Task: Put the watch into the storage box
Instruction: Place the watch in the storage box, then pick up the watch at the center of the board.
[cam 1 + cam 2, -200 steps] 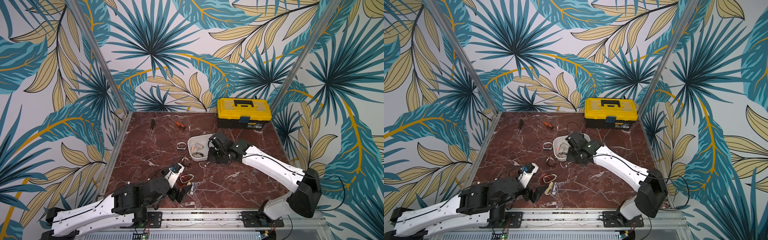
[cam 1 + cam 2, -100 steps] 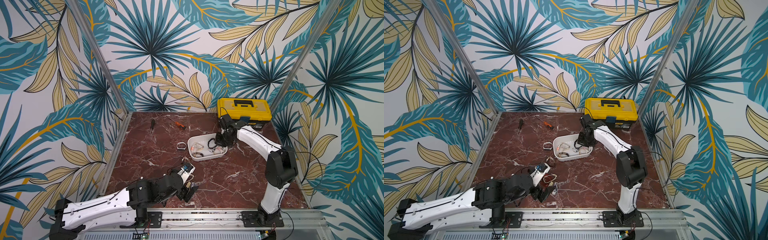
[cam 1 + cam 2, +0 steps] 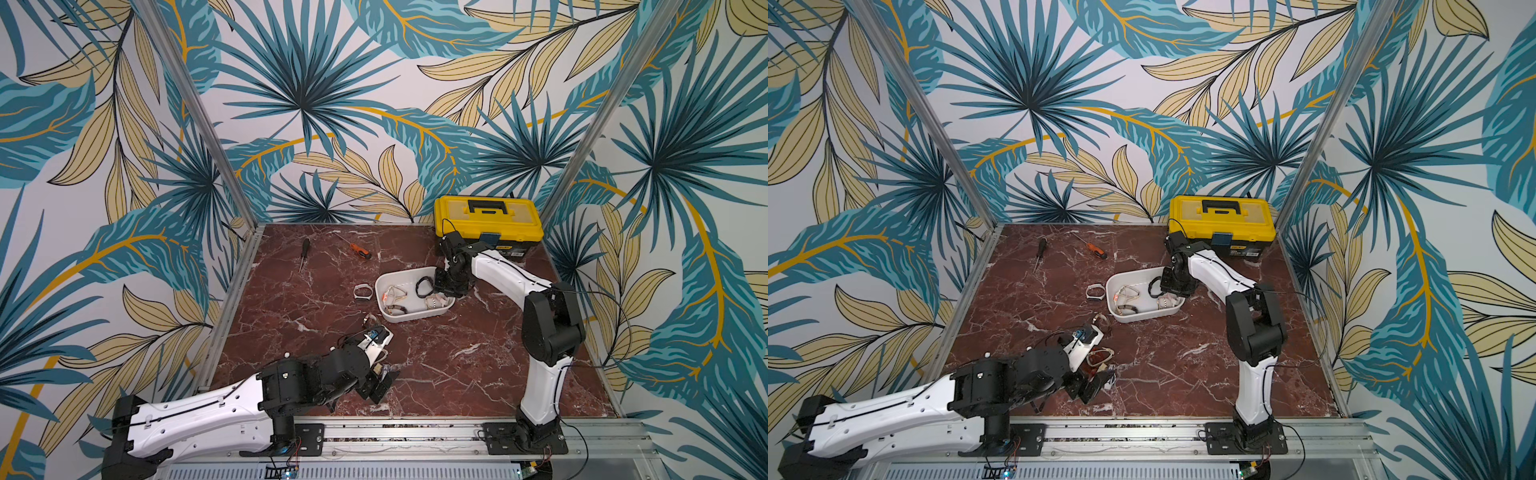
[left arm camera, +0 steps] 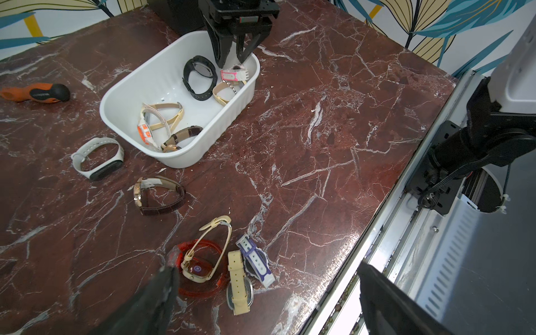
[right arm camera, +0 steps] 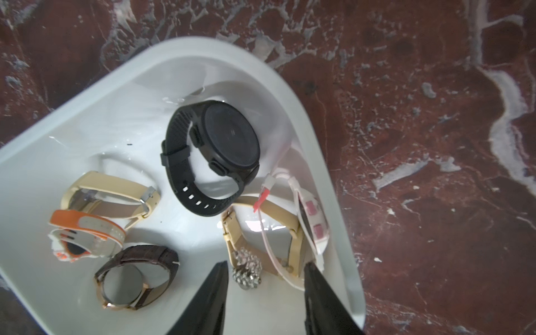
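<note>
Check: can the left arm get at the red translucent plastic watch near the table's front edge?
Probably yes. The left gripper hangs open right by the red translucent watch, with nothing between. A thin cream-strapped watch lies across it, though, so both might get caught.

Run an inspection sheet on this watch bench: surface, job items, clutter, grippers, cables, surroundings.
Surface: red-brown marble tabletop, white veining, no spills seen.
Job's things: white storage box holds several watches, among them a black watch and a pink-white watch. A white fitness band and a brown-strap watch lie outside it. A watch cluster lies nearer the front edge.
Clutter: yellow toolbox, orange screwdriver and black screwdriver at the back.
Grippers: left gripper open, close to the watch cluster; right gripper open over the box's corner, holding nothing.
Cables: black cable loops off the right arm's elbow.
Surroundings: leaf-patterned walls; aluminium rail in front.
</note>
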Controlling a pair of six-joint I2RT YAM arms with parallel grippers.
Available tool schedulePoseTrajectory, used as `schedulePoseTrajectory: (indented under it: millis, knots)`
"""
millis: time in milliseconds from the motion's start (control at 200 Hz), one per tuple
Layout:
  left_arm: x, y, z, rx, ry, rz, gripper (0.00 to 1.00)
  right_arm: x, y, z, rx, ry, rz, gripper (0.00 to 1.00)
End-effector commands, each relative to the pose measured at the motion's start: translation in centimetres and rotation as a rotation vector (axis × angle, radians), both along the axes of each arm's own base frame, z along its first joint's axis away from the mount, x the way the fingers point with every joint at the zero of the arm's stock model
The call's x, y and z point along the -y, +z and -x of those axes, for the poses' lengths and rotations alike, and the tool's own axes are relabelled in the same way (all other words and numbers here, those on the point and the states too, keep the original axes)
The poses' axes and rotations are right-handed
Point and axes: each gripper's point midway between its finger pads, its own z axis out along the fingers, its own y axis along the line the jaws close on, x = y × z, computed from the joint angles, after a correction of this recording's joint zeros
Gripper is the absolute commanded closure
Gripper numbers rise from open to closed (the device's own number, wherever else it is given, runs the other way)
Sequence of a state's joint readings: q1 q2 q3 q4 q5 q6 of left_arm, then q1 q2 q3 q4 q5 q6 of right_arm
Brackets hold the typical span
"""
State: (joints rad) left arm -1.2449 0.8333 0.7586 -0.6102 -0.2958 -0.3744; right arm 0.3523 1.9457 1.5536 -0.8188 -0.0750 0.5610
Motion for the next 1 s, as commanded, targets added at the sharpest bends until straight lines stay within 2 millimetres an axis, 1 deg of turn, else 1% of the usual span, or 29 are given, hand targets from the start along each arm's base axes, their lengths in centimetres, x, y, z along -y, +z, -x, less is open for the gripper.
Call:
schedulePoseTrajectory:
  millis: [0,75,115,160,165,180,225,285,326,351,466,571,646,711,761,776,821,881,926,997]
  knots:
    - [0.3,2.4,-0.6,0.024,0.032,0.047,0.0,-0.8,3.6,0.6,0.079,0.017,-0.081,0.52]
    - [-0.4,1.9,-1.2,0.016,0.088,0.017,0.0,-1.5,5.7,1.8,0.126,0.043,-0.136,0.48]
    - [-0.9,1.5,-1.6,-0.001,0.129,-0.002,0.0,-2.1,6.9,2.8,0.159,0.073,-0.175,0.46]
    - [-1.4,0.9,-1.9,-0.035,0.163,-0.016,0.0,-2.8,8.2,4.2,0.2,0.115,-0.223,0.38]
    - [-1.5,0.9,-1.9,-0.04,0.168,-0.015,0.0,-2.9,8.2,4.4,0.198,0.12,-0.226,0.37]
    - [-1.6,0.6,-2.0,-0.057,0.178,-0.018,0.0,-3.1,8.8,5.0,0.216,0.137,-0.241,0.34]
    - [-2.1,-0.4,-2.2,-0.119,0.206,-0.025,0.0,-3.7,9.8,7.0,0.246,0.189,-0.267,0.25]
    - [-2.6,-1.7,-2.2,-0.178,0.233,-0.039,0.0,-4.3,10.9,10.0,0.288,0.258,-0.3,0.17]
    - [-3.1,-2.6,-2.2,-0.2,0.26,-0.052,0.0,-5.2,11.5,12.1,0.323,0.318,-0.347,0.06]
    - [-3.4,-3.0,-2.2,-0.215,0.276,-0.057,0.0,-5.4,11.8,13.5,0.346,0.346,-0.364,0.01]
    - [-3.8,-4.7,-1.9,-0.319,0.309,-0.039,0.0,-5.2,12.3,18.8,0.405,0.407,-0.422,0.0]
    - [-3.1,-6.0,-1.6,-0.401,0.314,-0.017,0.0,-4.3,12.3,22.1,0.437,0.4,-0.477,0.0]
    - [-2.8,-7.0,-1.7,-0.447,0.339,-0.036,0.0,-3.3,11.8,23.5,0.449,0.371,-0.496,0.0]
    - [-2.2,-7.7,-1.9,-0.476,0.351,-0.055,0.0,-2.8,11.4,24.3,0.451,0.362,-0.514,0.0]
    - [-1.5,-8.2,-2.2,-0.491,0.353,-0.072,0.0,-2.5,11.1,24.7,0.45,0.354,-0.516,0.0]
    - [-1.0,-8.3,-1.8,-0.516,0.334,-0.071,0.0,-2.3,11.1,24.8,0.452,0.353,-0.513,0.0]
    - [-0.4,-8.7,-1.8,-0.543,0.331,-0.089,0.0,-2.1,10.8,24.9,0.447,0.354,-0.501,0.0]
    - [-0.4,-9.8,-2.1,-0.571,0.367,-0.139,0.0,-1.8,10.5,25.1,0.437,0.357,-0.481,0.0]
    - [-0.6,-10.7,-2.3,-0.586,0.407,-0.18,0.04,-1.8,10.4,25.2,0.431,0.367,-0.475,0.0]
    - [-0.6,-11.4,-2.7,-0.604,0.451,-0.196,0.07,-1.9,10.4,25.2,0.424,0.378,-0.469,0.0]
